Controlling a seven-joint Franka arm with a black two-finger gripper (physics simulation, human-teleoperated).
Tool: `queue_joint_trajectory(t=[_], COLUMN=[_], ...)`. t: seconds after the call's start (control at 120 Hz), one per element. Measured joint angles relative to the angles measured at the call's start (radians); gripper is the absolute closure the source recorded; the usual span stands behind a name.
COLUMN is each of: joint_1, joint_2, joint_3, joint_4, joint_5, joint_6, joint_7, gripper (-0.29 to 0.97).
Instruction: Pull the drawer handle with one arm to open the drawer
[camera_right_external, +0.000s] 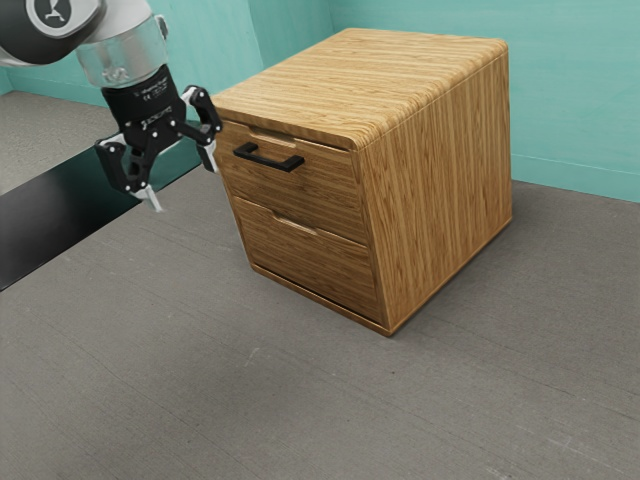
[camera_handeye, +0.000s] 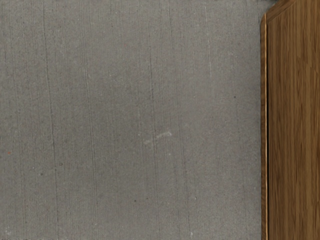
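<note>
One pincer (camera_right_external: 182, 182), spread wide, empty, beside cabinet (camera_right_external: 430, 180), near top drawer handle (camera_right_external: 268, 157); grey floor (camera_handeye: 125, 125) beneath.

A teal wall (camera_right_external: 585, 90) spans ten to three o'clock. Grey floor (camera_right_external: 220, 390) lies below, a black slab (camera_right_external: 45, 220) at nine o'clock.

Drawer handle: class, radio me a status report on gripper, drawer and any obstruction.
Gripper open, empty, short of the handle. Top drawer looks shut, handle untouched. Nothing between gripper and handle.
</note>
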Motion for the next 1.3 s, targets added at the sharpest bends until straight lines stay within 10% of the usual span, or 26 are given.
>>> queue_joint_trajectory(t=[0.725,1.075,1.3], joint_1=[0.052,-0.079,-0.165], joint_2=[-0.003,-0.304,-0.339], joint_3=[-0.135,-0.106,0.102], joint_4=[0.172,-0.424,-0.552], joint_5=[0.019,-0.012,0.0], joint_6=[0.161,0.593,0.81], joint_7=[-0.143,-0.219,-0.231], gripper=[0.03,0.13,0.2])
